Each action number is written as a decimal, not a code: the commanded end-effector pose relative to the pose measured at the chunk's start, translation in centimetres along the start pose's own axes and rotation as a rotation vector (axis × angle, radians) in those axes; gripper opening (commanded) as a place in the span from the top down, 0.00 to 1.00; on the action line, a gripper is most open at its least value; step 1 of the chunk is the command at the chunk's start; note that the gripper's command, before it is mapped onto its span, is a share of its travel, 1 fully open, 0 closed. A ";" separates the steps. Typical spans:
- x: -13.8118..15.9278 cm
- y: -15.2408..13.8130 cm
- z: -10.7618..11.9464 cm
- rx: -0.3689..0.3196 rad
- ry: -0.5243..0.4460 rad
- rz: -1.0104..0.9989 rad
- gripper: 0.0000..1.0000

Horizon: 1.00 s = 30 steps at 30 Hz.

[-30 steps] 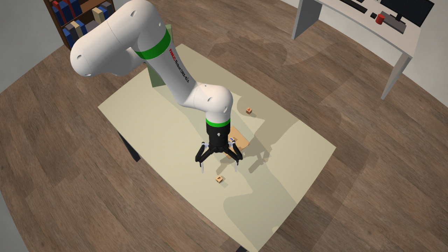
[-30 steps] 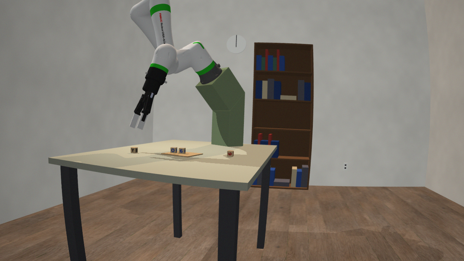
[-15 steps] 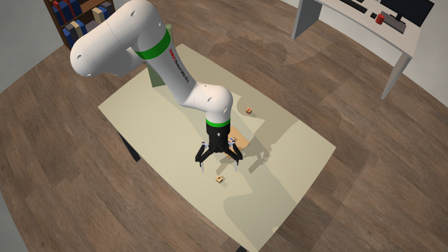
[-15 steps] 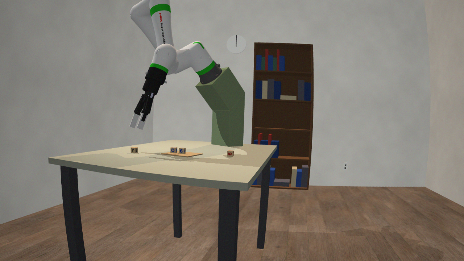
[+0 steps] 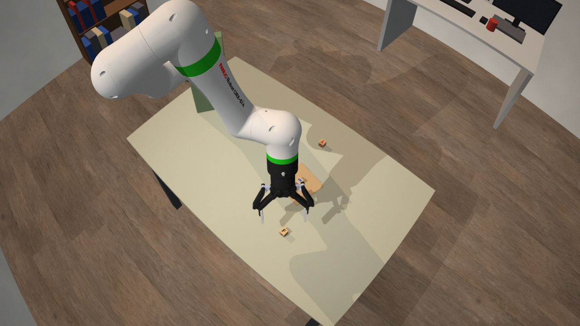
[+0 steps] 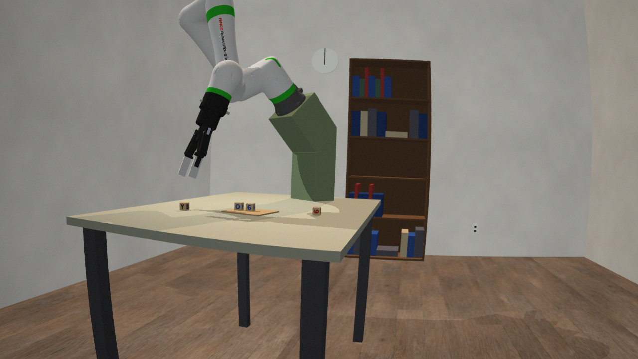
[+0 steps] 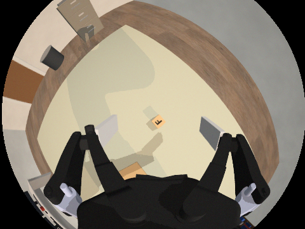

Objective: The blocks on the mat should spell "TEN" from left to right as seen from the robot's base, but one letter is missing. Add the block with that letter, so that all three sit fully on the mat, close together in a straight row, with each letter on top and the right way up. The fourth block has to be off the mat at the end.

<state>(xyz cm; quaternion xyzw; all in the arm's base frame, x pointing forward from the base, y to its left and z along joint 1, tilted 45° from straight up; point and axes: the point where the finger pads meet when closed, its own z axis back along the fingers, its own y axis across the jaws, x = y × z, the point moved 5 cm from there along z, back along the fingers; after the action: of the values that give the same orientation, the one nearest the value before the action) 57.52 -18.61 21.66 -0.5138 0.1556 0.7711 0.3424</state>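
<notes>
A thin tan mat point(image 5: 311, 184) lies near the middle of the table, partly hidden by my wrist. Two blocks with blue letters stand side by side on it point(image 6: 239, 206) point(image 6: 250, 207); only one, showing an E point(image 5: 299, 179), peeks out in the overhead view. A loose block with a dark letter point(image 5: 284, 232) lies off the mat toward the table's near edge, and shows in the wrist view point(image 7: 157, 121). A block with a red letter point(image 5: 322, 143) lies off the mat on the other side. My gripper point(image 5: 283, 219) is wide open and empty, high above the dark-letter block point(image 6: 184, 206).
The green robot pedestal point(image 6: 312, 151) stands at the table's back edge. A bookshelf point(image 6: 388, 156) is behind the table. A desk with a keyboard and a red cup point(image 5: 491, 24) stands off to the side.
</notes>
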 end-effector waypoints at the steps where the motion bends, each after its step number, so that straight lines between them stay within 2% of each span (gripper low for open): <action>1: 0.0 0.0 0.0 0.000 0.000 0.000 0.00; 15: 0.2 -0.4 0.0 -0.003 -0.004 0.005 0.00; 18: 1.7 -2.3 0.3 -0.018 -0.027 0.036 0.00; 21: 5.2 -6.2 1.1 -0.047 -0.076 0.108 0.00; 25: 8.5 -9.3 2.2 -0.068 -0.118 0.179 0.00; 27: 8.5 -9.3 2.2 -0.068 -0.118 0.179 0.00; 28: 10.6 -10.9 2.9 -0.079 -0.142 0.223 0.00; 30: 10.7 -11.0 3.0 -0.080 -0.144 0.227 0.00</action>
<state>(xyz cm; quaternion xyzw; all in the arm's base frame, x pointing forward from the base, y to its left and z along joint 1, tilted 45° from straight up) 59.88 -7.17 15.57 -0.4660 0.1501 0.8346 0.2527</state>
